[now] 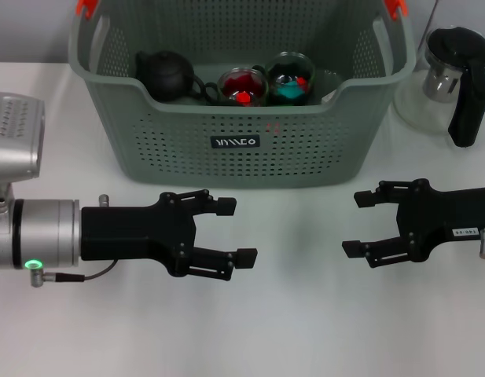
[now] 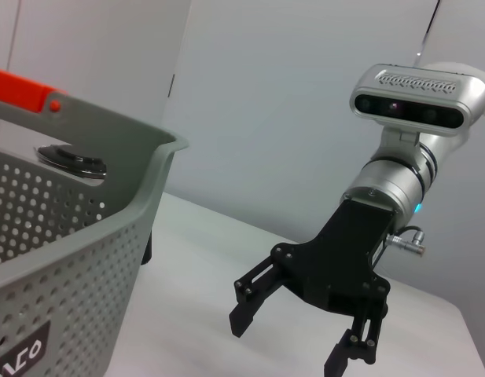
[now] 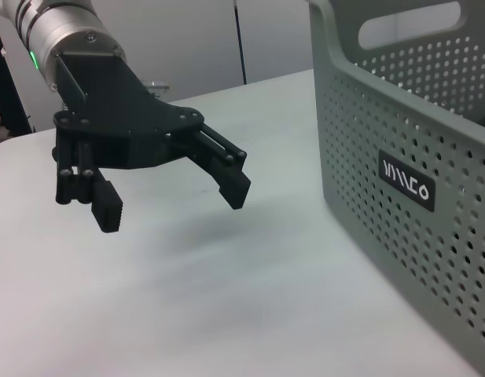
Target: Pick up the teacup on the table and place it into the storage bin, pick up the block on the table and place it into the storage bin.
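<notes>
On the white tabletop before the large grey-green perforated plastic storage bin, both arms hover with nothing in their grasp. Inside the bin sit a black round teapot and two small clear glass teacups: one holding red pieces, the other holding a teal block and smaller red bits. No cup or block is visible on the table, so the job appears largely done.

What could still go wrong lies mostly in the arms' closeness. The black left gripper and the black right gripper point toward each other across a bare gap, fingers spread wide on both; a careless inward sweep would bring their tips together. Either gripper rising straight toward the bin could clip its front wall, near the small black label, and jolt the glassware inside. At the right, a clear glass pitcher with a black lid and handle stands just beside the bin; a wide swing of the right arm could topple it.

Each arm reaches in from its own side, wrist tilted downward and low over the table, its fingers stacked one nearer the bin and one nearer the robot. The right wrist view shows the left gripper's jaws apart and empty; the left wrist view shows the same of the right.
</notes>
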`<state>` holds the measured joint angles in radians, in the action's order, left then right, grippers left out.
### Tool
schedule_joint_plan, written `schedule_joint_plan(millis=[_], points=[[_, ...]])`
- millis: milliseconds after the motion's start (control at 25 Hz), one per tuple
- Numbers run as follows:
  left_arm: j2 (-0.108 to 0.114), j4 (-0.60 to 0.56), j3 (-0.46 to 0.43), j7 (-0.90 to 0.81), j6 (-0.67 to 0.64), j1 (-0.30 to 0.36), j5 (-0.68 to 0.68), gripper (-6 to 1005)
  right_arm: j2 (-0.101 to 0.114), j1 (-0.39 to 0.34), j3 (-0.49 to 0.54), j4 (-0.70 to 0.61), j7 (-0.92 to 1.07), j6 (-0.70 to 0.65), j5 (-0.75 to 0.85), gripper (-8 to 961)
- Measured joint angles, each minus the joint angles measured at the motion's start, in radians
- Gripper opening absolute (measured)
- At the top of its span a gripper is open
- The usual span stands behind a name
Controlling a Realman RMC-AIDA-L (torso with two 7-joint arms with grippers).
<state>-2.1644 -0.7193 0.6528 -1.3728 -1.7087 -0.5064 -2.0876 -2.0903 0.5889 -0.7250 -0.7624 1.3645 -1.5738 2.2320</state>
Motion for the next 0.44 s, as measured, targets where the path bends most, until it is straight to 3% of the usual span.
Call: schedule_joint_plan(millis=[440], points=[[0.0, 0.0, 0.001, 0.0, -0.003, 0.002, -0.002, 951, 0.0, -0.005, 0.001, 0.0, 0.01, -0.001, 0.0, 927]])
